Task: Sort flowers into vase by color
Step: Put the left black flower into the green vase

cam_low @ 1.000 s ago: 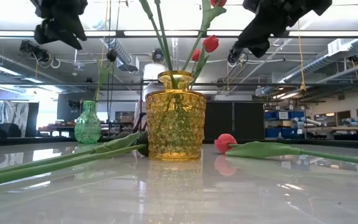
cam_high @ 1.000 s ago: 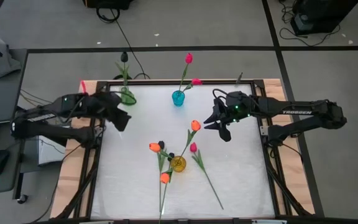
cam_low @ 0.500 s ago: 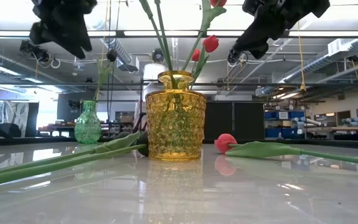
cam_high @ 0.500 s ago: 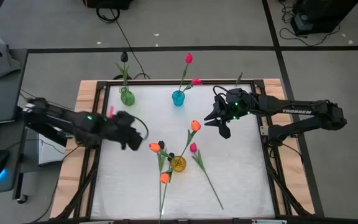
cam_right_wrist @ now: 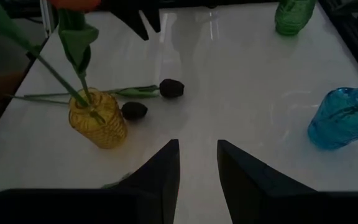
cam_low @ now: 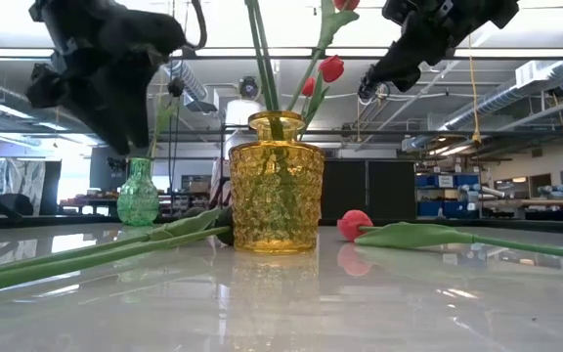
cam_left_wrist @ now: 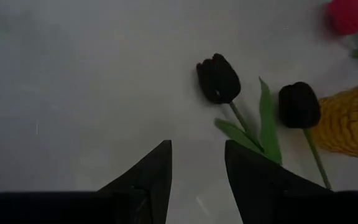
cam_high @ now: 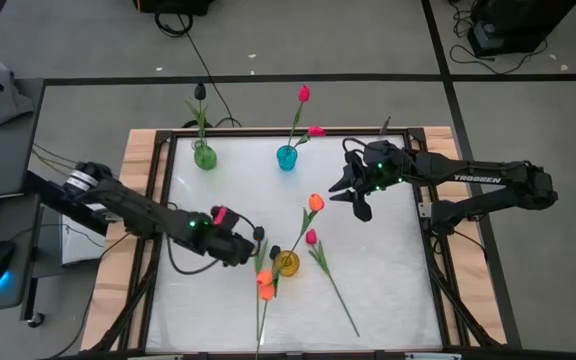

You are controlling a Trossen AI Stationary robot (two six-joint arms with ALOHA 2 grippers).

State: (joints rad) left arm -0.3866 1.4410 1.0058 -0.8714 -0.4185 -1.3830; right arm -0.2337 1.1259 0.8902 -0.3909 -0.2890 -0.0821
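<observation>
White tabletop (cam_high: 388, 290), framed in wood, with three vases: green vase (cam_high: 205, 156) and blue vase (cam_high: 286, 158) at the far edge, yellow vase (cam_high: 287, 263) near the middle. Two black tulips (cam_left_wrist: 219, 78) lie beside the yellow vase, their stems running toward the table's near edge and their buds pointing at the far edge; the left gripper (cam_left_wrist: 196, 163) hovers just short of them, fingers parted and empty. A pink tulip (cam_high: 312, 238) lies beside the yellow vase, stem trailing toward the table's near edge. The right gripper (cam_right_wrist: 197, 163) hangs partly open, holding nothing, above the right half.
</observation>
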